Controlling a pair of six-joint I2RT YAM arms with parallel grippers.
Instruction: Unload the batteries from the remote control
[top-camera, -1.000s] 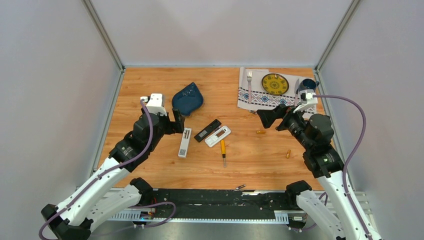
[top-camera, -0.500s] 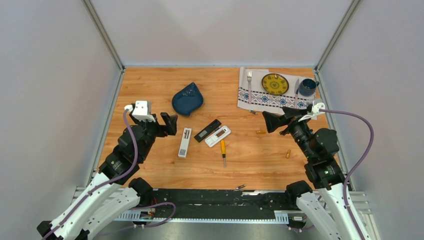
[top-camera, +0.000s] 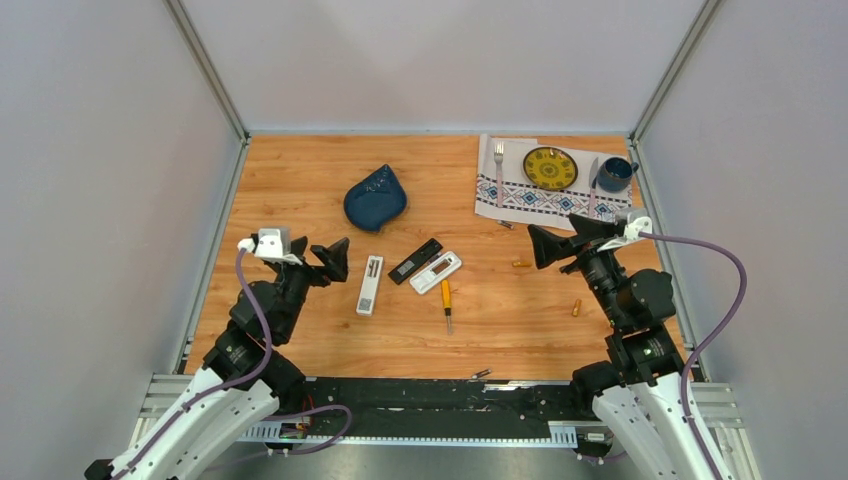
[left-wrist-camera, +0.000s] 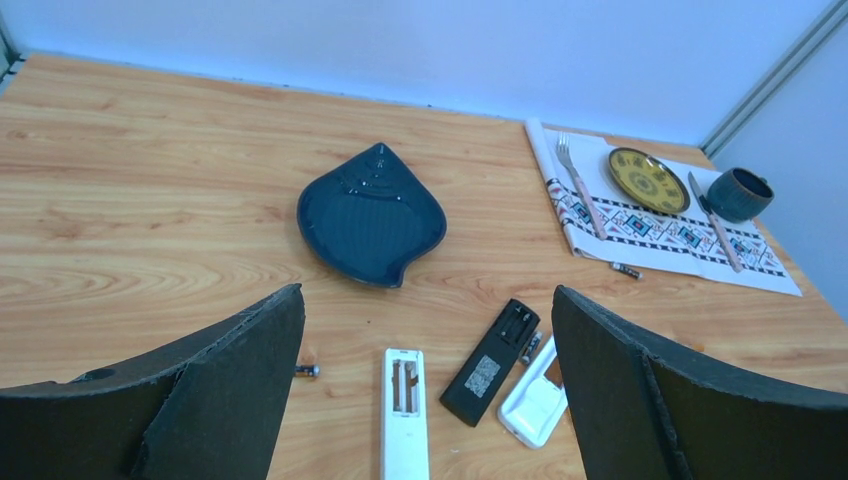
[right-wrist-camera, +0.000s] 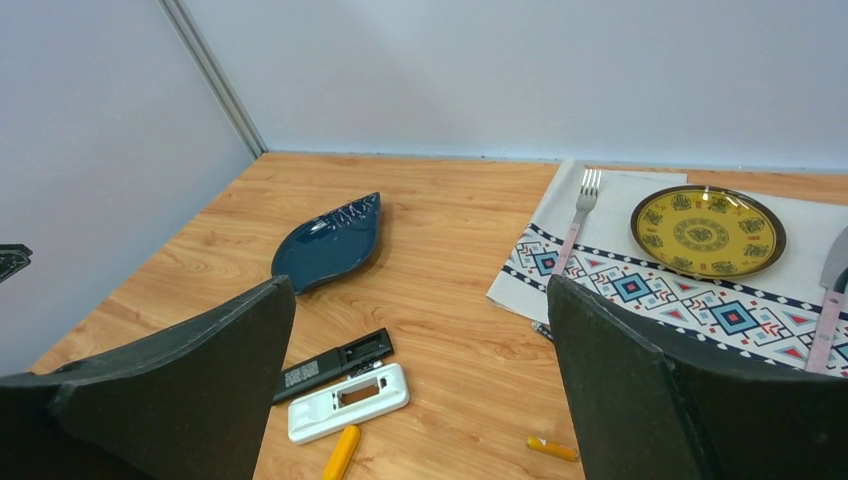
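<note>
L tool (top-camera: 333, 258) fully open, nothing held, hanging over the counter (top-camera: 300, 170) just left of the slim white remote (top-camera: 369, 285). R tool (top-camera: 538, 248) also wide open and empty, up off the counter near the front edge of the placemat (top-camera: 520, 195). Three remotes sit mid-counter, all back-side up w/ covers off: the slim white one, a black remote (top-camera: 415, 261) and a wider white remote (top-camera: 436, 272), the last two side by side and angled. The wider white one's bay looks empty in the R wrist view; can't tell for the black one. Loose on the counter: first orange battery (top-camera: 521, 264) right of the wider white remote, btwn it and the R tool; second orange battery (top-camera: 576, 308) further right, nearer the R arm; dark grey battery (left-wrist-camera: 627, 270) just at the placemat's front edge. Yellow-handled screwdriver (top-camera: 446, 300) lies just below the wider white remote. Blue leaf dish (top-camera: 375, 197) sits behind the remotes. On the placemat: fork (top-camera: 499, 158), yellow plate (top-camera: 550, 168), knife (top-camera: 593, 185), mug (top-camera: 615, 173).
</note>
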